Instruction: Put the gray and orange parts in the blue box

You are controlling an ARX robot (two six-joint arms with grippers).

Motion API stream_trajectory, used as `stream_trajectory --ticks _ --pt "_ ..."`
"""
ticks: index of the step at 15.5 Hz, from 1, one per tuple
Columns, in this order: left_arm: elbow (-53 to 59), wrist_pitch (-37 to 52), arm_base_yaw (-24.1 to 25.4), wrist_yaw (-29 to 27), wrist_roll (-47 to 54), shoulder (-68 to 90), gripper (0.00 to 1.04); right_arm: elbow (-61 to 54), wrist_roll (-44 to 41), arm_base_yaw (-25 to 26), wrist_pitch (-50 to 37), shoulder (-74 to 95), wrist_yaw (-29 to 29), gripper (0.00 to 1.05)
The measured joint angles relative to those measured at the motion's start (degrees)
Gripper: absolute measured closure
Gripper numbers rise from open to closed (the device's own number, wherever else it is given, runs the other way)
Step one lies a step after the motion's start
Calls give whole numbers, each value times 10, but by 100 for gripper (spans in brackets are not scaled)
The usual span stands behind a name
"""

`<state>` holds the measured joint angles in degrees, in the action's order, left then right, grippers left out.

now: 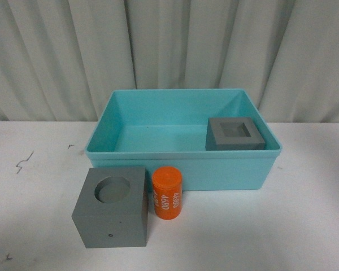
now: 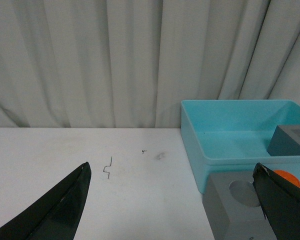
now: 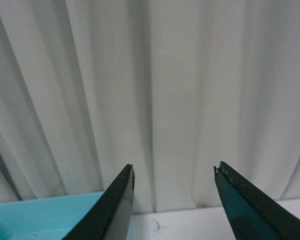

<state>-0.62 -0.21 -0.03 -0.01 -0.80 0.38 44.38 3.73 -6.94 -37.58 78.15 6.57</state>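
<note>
The blue box stands on the white table at the middle. A gray cube with a square recess sits inside it at the right. A gray cube with a round recess stands on the table in front of the box's left end. The orange cylinder with white numbers stands upright beside it, close to the box's front wall. Neither arm shows in the front view. My left gripper is open and empty, over the table left of the round-recess cube. My right gripper is open and empty, facing the curtain.
A pale curtain hangs behind the table. Small dark marks lie on the table at the left. The box's corner shows in the right wrist view. The box also shows in the left wrist view.
</note>
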Motion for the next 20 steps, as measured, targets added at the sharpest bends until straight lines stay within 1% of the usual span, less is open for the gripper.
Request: stream_trajectory --ticks 2,4,5,6,8,9,13,17,19,20 --pt "0 0 0 0 0 0 7 -117 -23 15 -42 -38 -4 73" --pt "0 0 0 0 0 0 7 -197 -30 20 -67 -85 -20 99" --pt "0 0 0 0 0 0 7 -224 -34 27 -77 -117 -26 103" --pt "0 0 0 0 0 0 7 -251 -34 33 -81 -141 -26 103" --pt "0 0 0 0 0 0 7 -300 -34 66 -76 -176 -61 103" --pt "0 0 0 0 0 0 7 -319 -34 71 -74 -201 -61 103" --pt "0 0 0 0 0 0 7 -377 -34 70 -37 -295 -64 103" --pt "0 0 0 0 0 0 7 -410 -34 70 23 -389 -64 103" --pt "0 0 0 0 0 0 7 -433 -34 70 9 -409 -64 103" --pt "0 0 0 0 0 0 7 -437 -34 70 42 -427 -64 103"
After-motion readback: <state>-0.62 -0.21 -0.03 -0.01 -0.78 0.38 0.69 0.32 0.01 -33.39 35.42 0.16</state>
